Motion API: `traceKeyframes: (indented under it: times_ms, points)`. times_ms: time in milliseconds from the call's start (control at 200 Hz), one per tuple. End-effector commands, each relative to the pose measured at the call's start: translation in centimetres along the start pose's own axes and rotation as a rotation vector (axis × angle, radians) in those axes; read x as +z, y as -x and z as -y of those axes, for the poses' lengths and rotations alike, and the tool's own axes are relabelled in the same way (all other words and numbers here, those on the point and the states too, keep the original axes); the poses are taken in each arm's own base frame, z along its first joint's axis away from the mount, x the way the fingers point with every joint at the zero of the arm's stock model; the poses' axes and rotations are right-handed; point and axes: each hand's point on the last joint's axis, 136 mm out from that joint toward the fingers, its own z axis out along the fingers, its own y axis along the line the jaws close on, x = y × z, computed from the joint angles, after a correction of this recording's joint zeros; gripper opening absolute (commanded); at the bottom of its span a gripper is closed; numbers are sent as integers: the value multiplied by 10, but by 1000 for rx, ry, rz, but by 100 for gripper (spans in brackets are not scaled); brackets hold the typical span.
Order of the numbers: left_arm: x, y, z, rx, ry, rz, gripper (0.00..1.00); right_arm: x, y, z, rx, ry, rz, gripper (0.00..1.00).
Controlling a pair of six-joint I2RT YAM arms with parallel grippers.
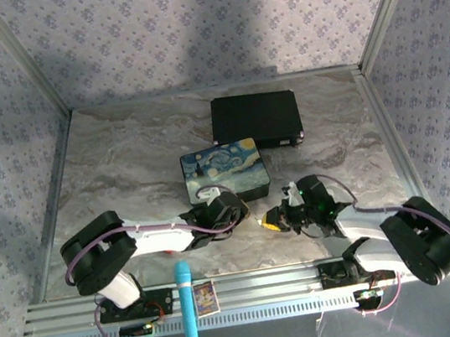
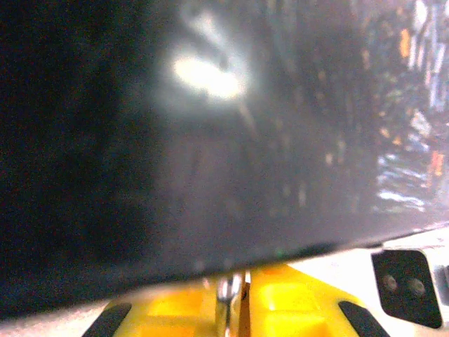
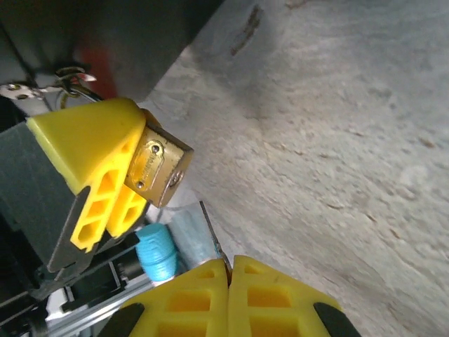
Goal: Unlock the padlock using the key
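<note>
On the grey marbled table (image 1: 123, 167), a starry-night painted box (image 1: 226, 172) sits at centre, a black case (image 1: 255, 120) just above it, and a blue pen (image 1: 186, 306) beside a small card (image 1: 204, 298) at lower centre.

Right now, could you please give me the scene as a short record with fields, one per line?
left claw: shut on the padlock, whose brass body sticks out
right claw: shut on a thin blade, probably the key
blade tip: close to the padlock, not inserted
painted box: on the table, just beyond the left claw
black case: behind the painted box
task state: lock not yet entered by the key
</note>
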Motion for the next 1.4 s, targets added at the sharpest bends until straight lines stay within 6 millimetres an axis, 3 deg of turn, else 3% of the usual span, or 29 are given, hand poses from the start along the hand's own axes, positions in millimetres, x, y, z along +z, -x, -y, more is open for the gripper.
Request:
traceKeyframes:
  times_ms: [0,175,390,949,1114,1254,1394]
  points:
    - [-8,15,15,-117,-78,39,0,-6,5,-34,-33,140,-46,0]
    - [-13,21,16,-182,-122,58,0,-13,10,-33,-2,170,-89,0]
    - [-20,27,20,-202,-141,75,0,-8,8,-42,-28,196,-150,0]
    - [-27,40,29,-203,-167,106,0,10,7,-41,-32,206,-202,0]
    - [-43,56,41,-159,-185,176,0,11,8,-34,-15,190,-184,0]
    - [-51,65,52,-135,-210,191,0,11,10,-44,-28,216,-173,0]
    - [-43,59,50,-165,-218,160,0,13,10,-58,-51,236,-175,0]
